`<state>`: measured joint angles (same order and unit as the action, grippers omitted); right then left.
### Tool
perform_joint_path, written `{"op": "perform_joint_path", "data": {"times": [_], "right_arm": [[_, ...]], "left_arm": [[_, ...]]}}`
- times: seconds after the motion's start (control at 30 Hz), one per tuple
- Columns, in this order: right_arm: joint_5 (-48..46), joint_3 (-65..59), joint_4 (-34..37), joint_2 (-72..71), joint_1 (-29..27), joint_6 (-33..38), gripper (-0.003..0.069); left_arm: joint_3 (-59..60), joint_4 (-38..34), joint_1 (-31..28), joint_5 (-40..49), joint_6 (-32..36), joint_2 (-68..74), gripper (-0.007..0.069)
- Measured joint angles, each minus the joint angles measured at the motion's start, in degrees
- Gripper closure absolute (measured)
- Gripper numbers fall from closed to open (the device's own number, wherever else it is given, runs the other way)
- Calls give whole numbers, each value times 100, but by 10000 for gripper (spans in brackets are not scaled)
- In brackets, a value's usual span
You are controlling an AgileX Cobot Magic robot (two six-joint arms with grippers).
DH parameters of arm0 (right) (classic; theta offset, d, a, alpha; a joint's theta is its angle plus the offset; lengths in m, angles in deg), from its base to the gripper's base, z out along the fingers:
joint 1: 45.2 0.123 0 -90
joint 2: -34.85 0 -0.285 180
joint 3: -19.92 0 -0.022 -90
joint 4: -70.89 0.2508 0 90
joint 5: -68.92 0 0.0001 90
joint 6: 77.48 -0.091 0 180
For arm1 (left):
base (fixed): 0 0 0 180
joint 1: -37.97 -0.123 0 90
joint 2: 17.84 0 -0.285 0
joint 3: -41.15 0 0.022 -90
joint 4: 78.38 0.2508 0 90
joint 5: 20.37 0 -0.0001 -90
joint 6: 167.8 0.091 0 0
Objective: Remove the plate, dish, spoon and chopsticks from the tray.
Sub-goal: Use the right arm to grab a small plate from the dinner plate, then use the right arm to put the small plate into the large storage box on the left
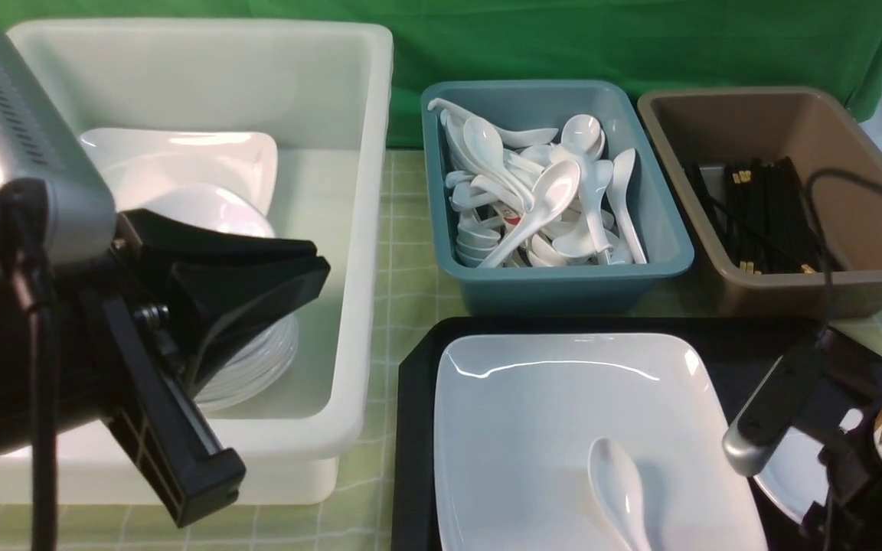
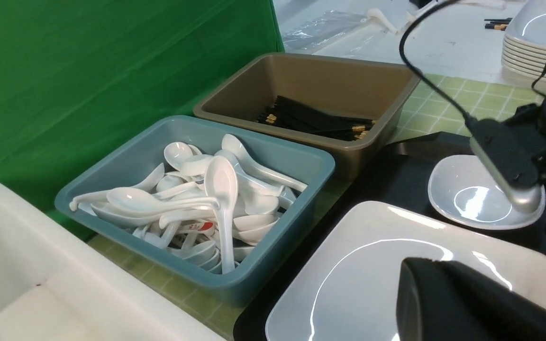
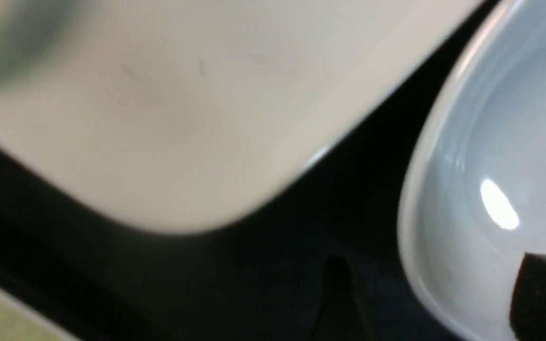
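- My right gripper (image 3: 436, 298) is down at the tray's (image 1: 416, 451) right edge with the jaws spread. One pad (image 3: 543, 298) is over the dish's (image 3: 481, 142) hollow, the other is just a dim shape over bare tray, and the dish rim runs between them. Not pinching it.
- The dish sits just beside the plate's (image 1: 548, 428) right edge, with a strip of tray between them.
- The plate takes up the tray's left and middle. The spoon (image 1: 617, 482) lies on it toward the near edge.
- My left gripper (image 1: 317, 264) is clenched on nothing, hanging over the white tub (image 1: 349, 229), well off the tray's left edge.
- The chopsticks (image 1: 762, 214) are a black bundle in the brown bin (image 1: 870, 229), past the tray's far right corner.
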<state>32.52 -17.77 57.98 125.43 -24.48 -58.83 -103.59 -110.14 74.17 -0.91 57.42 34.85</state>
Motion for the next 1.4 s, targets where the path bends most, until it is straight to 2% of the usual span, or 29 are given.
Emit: {"op": "perform_joint_path", "data": {"times": [0.13,0.27,0.63,0.7,0.83,1.0,1.03,1.17,1.23,1.3,1.33,1.37,1.4], "right_arm": [[395,-38,-131,307,5,-8,216],[584,-38,-231,613,5,-67,321],[594,-16,-471,623,49,-92,400],[428,50,-471,513,117,-142,420],[-443,428,-435,-48,459,-632,575],[-1526,1201,-309,-839,1083,-1184,595],[-1775,1767,-299,-1142,1462,-1434,595],[-1743,3077,-285,-1195,2468,-1568,595],[-1391,3803,-285,-852,3146,-1264,595],[-1237,4092,-279,-683,3410,-1072,595],[-1074,4309,-278,-488,3593,-849,595],[-783,4665,-255,-38,3851,-438,595],[-576,4907,-244,207,3962,-158,595]], "left_arm": [[0,0,0,42,-2,0,603],[0,30,0,47,-2,0,603],[0,83,0,148,-2,0,603],[0,83,0,148,-2,0,603],[0,87,0,174,-2,-100,603],[0,87,0,142,-208,-366,603],[0,94,0,137,-428,-533,603],[0,542,0,274,-1203,-1041,603],[0,1379,0,459,-2227,-1523,603],[0,1785,0,565,-2659,-1704,603],[0,2222,0,670,-3120,-1846,603],[0,3090,0,1036,-3937,-2222,603],[0,3474,0,1317,-4465,-2451,603]]}}
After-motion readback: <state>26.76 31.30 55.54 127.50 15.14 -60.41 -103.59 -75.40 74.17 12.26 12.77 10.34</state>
